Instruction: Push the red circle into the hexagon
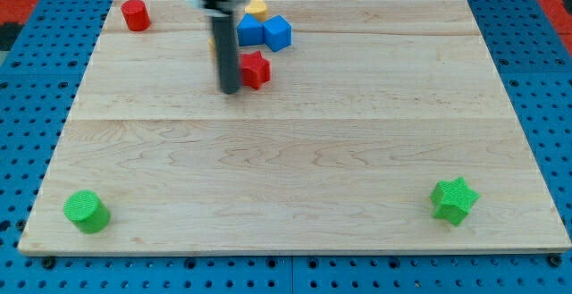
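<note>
Though ribbed, red circle [135,14] (cylindrical)

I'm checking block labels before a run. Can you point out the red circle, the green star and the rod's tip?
red circle [135,14]: camera view, its top face.
green star [453,198]: camera view, its top face.
my tip [231,89]: camera view, rod's very end, just left of the red star [256,69].

Top cluster, as I see it: blue cube [278,33], second blue block [249,31], red star [256,69].
Bottom corners: green cylinder [86,211], green star [453,199].
</note>
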Robot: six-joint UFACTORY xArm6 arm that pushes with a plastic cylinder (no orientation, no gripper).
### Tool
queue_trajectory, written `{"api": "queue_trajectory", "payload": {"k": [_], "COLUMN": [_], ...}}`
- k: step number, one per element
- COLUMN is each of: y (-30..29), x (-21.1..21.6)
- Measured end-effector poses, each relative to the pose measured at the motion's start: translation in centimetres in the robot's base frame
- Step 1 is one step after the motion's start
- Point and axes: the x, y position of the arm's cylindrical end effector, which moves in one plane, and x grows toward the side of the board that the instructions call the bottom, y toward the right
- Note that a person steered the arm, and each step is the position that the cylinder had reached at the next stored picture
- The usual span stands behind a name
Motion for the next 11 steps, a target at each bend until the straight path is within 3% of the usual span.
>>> {"api": "queue_trajectory", "payload": {"k": [1, 2, 3, 4, 6, 8, 9, 10, 11], "y": [-6.1, -14.2, -12.4, -9.3, -2.3, -13.6, -13.8, -8.3, -11.7], "x": [-1.7, -10.2, -12.5, -12.3, -19.5, -18.6, -13.9, -11.7, -13.9]}}
